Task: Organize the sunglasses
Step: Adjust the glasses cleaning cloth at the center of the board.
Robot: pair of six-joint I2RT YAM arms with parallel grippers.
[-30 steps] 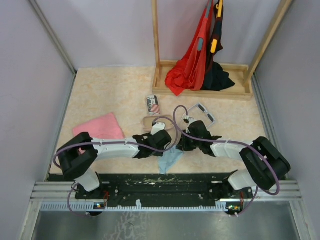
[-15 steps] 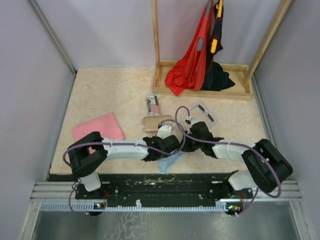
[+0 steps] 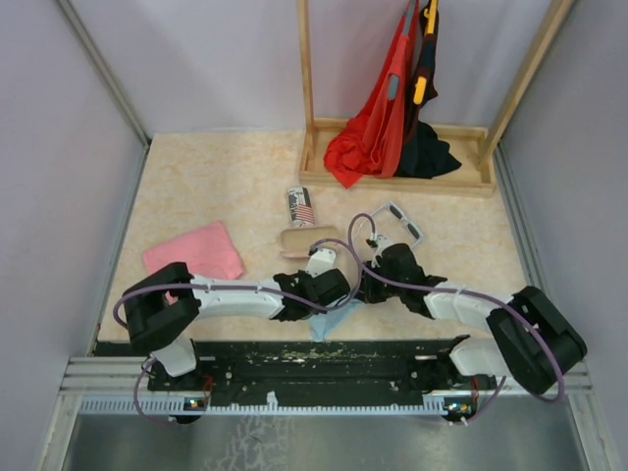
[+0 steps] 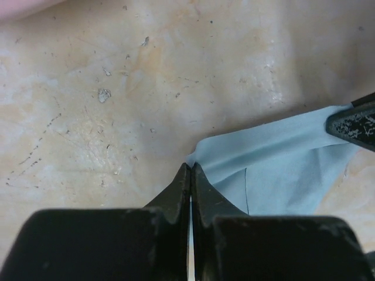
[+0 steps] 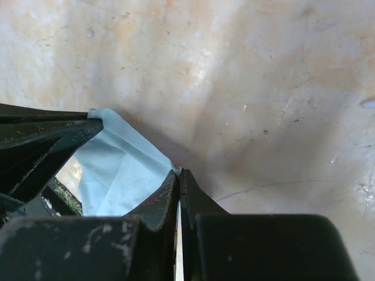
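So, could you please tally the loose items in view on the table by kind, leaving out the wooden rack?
White-framed sunglasses: 1
Glasses cases: 1, tan case
Cans: 1, flag-printed can
Cloths: 2, light-blue cloth and pink cloth
Total: 5

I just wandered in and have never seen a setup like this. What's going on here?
Two robot arms are handling a blue cloth near the front of the table. The left fingers are shut on one corner and the right fingers on another, so the cloth is pinched at two points. The white sunglasses lie untouched further back, near a tan case and a flag-printed can.
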